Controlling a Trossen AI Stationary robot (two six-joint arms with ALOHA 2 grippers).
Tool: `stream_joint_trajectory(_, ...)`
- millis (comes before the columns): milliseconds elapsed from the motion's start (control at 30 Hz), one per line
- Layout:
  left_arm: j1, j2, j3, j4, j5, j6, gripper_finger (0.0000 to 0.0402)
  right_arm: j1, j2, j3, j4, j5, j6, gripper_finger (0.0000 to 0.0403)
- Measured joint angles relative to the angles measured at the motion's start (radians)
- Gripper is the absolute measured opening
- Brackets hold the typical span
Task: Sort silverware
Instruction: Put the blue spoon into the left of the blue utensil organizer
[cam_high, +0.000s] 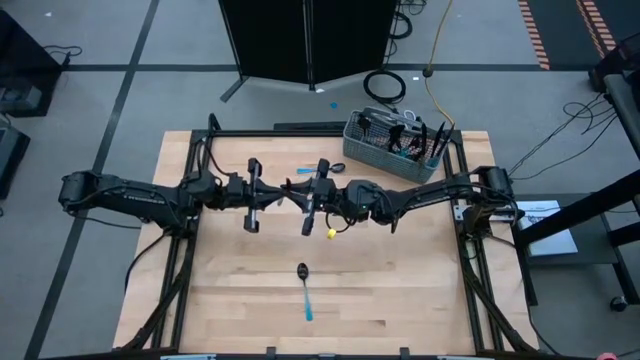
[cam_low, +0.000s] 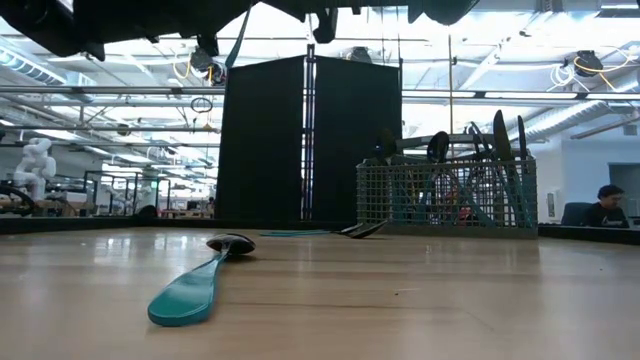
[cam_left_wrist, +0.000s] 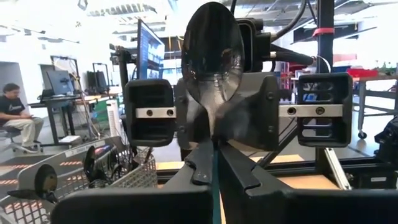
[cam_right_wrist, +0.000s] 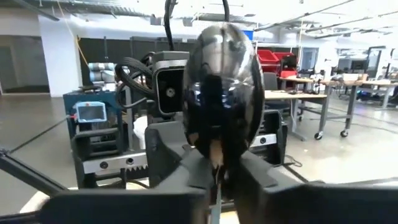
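One spoon is held between my two grippers above the table's middle (cam_high: 290, 187). Its dark bowl (cam_left_wrist: 212, 56) stands up and also shows in the right wrist view (cam_right_wrist: 222, 87). Its light-blue handle (cam_low: 237, 40) hangs down, slanted. My left gripper (cam_high: 282, 190) comes from the left and my right gripper (cam_high: 299, 190) from the right. Both meet at the spoon, shut on it. A second spoon (cam_high: 304, 292) lies flat on the table nearer the front edge, also in the low view (cam_low: 200, 280). Another piece (cam_high: 322, 169) lies flat toward the far edge. My left gripper pinches the spoon's neck (cam_left_wrist: 216, 142) just below the bowl between its two fingers. They come level from the table's left, across the spoon. The spoon is clear of the table, bowl up, handle hanging below. My right gripper pinches the same spoon just under the bowl (cam_right_wrist: 217, 165) between its two fingers. They come level from the table's right, facing the left gripper. Which fingers sit higher on the neck is hidden by the bowl.
A grey wire-mesh basket (cam_high: 400, 147) stands at the far right of the table, with several pieces upright in it; it also shows in the low view (cam_low: 445, 195). The bare wooden tabletop (cam_high: 400, 290) lies to the right of the loose spoon. A person sits beyond the table (cam_low: 605, 200).
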Motion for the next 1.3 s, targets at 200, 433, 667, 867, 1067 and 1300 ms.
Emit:
stream_joint_trajectory(200, 0.0, -0.002, 0.001, -0.028, 0.0, 0.068, 0.0063, -0.003, -0.008, -0.001, -0.01, 0.008, -0.02, 0.0006)
stream_joint_trajectory(433, 0.002, -0.054, -0.002, -0.128, -0.074, 0.082, 0.014, -0.019, -0.127, 0.0, -0.197, 0.147, -0.078, 0.0001)
stream_joint_trajectory(667, 0.003, -0.194, -0.001, -0.341, -0.263, 0.113, 0.015, -0.092, -0.288, -0.002, -0.573, 0.287, -0.042, 0.0)
stream_joint_trajectory(867, 0.019, -0.336, -0.001, -0.538, -0.361, 0.113, 0.015, -0.299, -0.384, 0.001, -0.896, 0.298, 0.117, 0.0)
stream_joint_trajectory(1067, 0.03, -0.485, -0.001, -0.698, -0.365, 0.096, 0.015, -0.499, -0.388, -0.001, -1.01, 0.155, 0.187, 0.0)
stream_joint_trajectory(1300, 0.029, -0.577, 0.0, -0.766, -0.38, 0.079, 0.0151, -0.593, -0.339, -0.001, -1.038, 0.139, 0.214, 0.0)
